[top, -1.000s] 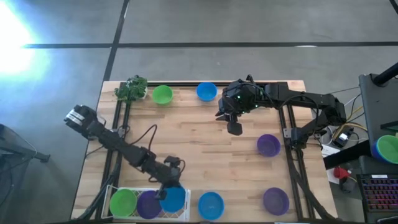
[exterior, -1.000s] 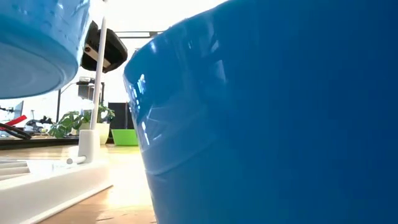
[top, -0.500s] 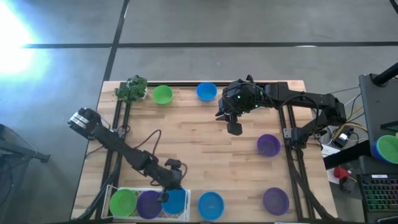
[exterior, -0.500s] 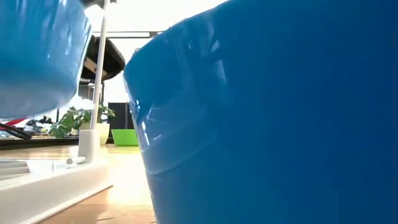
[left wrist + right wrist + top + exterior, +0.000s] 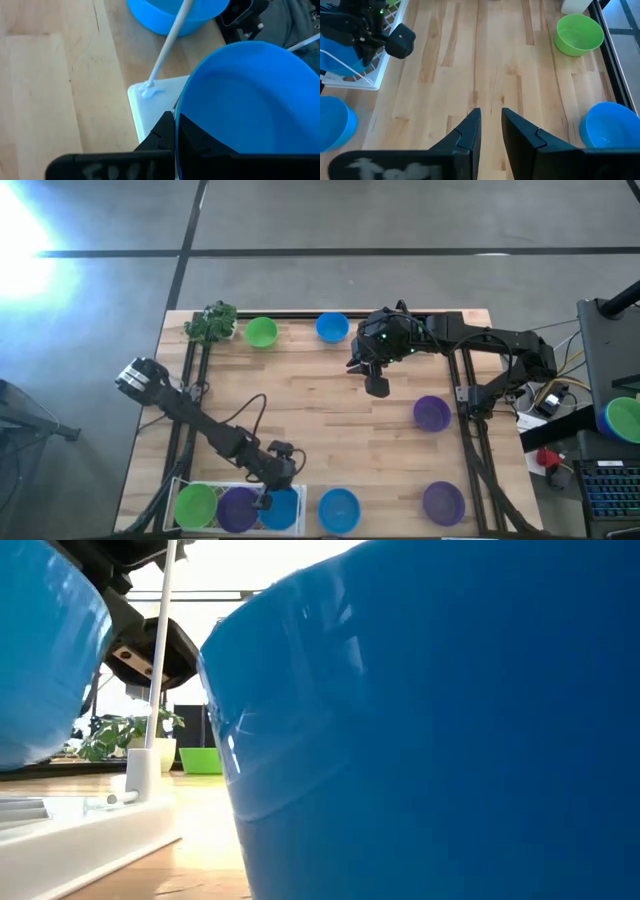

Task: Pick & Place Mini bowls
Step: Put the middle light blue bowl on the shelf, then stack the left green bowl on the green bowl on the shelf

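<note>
The left tool [image 5: 268, 498] is at the bench's [image 5: 320, 410] near edge, over the white mesh tray [image 5: 182, 484], its fingers pressed together on the rim of a blue mini bowl [image 5: 281, 507]. In the left wrist view that bowl [image 5: 250, 100] is tipped, its mouth turned partly sideways rather than straight up; being round, it has no long axis to speak of. It hangs at the tray's right end, beside a purple bowl [image 5: 238, 509] and a green bowl [image 5: 195, 505] that sit mouth-up in the tray.

Another blue bowl [image 5: 339, 510] stands upright on the bench just right of the tray; it fills the low view. Two more purple bowls [image 5: 432, 413] [image 5: 443, 502] rest on the right side. A green bowl [image 5: 261, 332] and a blue bowl [image 5: 332, 327] sit along the far edge, near the toy plant [image 5: 211, 323].

The right tool [image 5: 377, 386] hangs above mid-bench with its fingers slightly spread, holding nothing.
</note>
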`<control>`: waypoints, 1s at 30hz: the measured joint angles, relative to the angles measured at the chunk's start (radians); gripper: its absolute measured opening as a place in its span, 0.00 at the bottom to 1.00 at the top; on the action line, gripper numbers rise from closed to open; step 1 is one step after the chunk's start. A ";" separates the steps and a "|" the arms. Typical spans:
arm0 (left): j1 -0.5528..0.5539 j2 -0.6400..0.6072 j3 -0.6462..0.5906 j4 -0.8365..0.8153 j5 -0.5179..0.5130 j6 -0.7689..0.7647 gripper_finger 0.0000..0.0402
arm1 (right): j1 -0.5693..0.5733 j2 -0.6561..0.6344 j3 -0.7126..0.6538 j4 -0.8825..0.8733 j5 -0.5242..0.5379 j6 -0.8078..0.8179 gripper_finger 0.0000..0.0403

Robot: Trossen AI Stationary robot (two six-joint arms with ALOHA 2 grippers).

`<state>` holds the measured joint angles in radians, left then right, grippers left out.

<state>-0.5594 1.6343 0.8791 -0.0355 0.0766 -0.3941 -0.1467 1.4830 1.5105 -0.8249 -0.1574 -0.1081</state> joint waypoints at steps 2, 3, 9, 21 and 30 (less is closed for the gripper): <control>0.000 0.000 0.000 0.000 0.000 0.001 0.00 | 0.000 0.000 0.000 0.000 0.000 0.000 0.19; 0.000 0.000 0.000 0.001 0.000 0.001 0.00 | 0.000 0.000 0.000 0.000 0.000 0.000 0.19; 0.000 0.007 0.000 0.000 0.012 0.008 0.07 | 0.000 0.000 0.000 -0.001 0.000 -0.004 0.19; 0.011 -0.023 0.000 -0.009 0.016 0.009 0.18 | 0.000 0.000 0.000 -0.001 0.000 -0.007 0.19; 0.043 -0.142 0.000 -0.085 0.005 0.021 0.18 | 0.000 0.000 0.000 0.000 0.000 -0.008 0.19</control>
<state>-0.5168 1.4919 0.8791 -0.1209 0.0821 -0.3728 -0.1467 1.4830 1.5105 -0.8246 -0.1574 -0.1162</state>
